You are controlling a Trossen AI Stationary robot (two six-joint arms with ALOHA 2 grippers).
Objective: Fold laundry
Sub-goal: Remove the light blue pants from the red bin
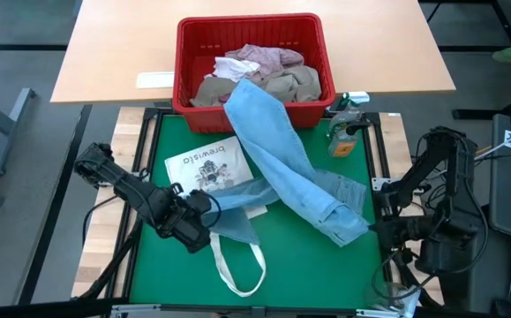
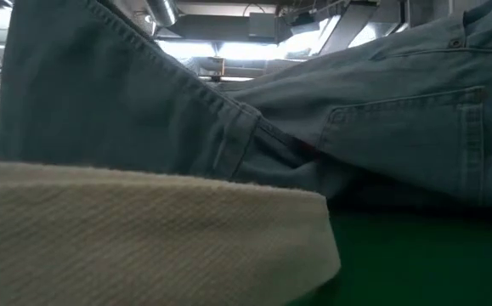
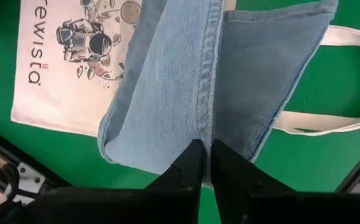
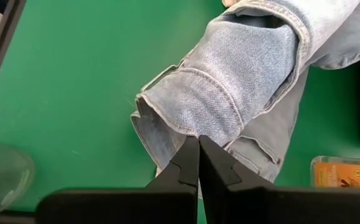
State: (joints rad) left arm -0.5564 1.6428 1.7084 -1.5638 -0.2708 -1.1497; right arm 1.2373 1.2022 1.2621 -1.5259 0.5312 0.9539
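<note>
Jeans: we see the light blue denim jeans trailing from the red basket's front rim diagonally across the green mat, waistband end toward our right arm, one leg bent toward our left arm.
Other laundry: a tan cloth piece and a pale pink heathered garment lie inside the red plastic basket at the far edge of the mat.
Around: a white canvas tote bag printed with an astronaut lies flat on the green table mat, partly under the jeans leg; its loop handle lies toward the near edge. A small spray bottle stands near the basket's right corner.
Left gripper: our left gripper sits at the near-left of the mat, its fingers pressed together on the hem end of the jeans leg, above the tote.
Right gripper: our right gripper sits at the mat's right side, fingers closed on the edge of the waistband end.
Arm pose: both arms reach inward, well above the mat, from the table's sides.
Hard to see: the low view is filled by denim and the tote's cream fabric; we cannot see either gripper there.
</note>
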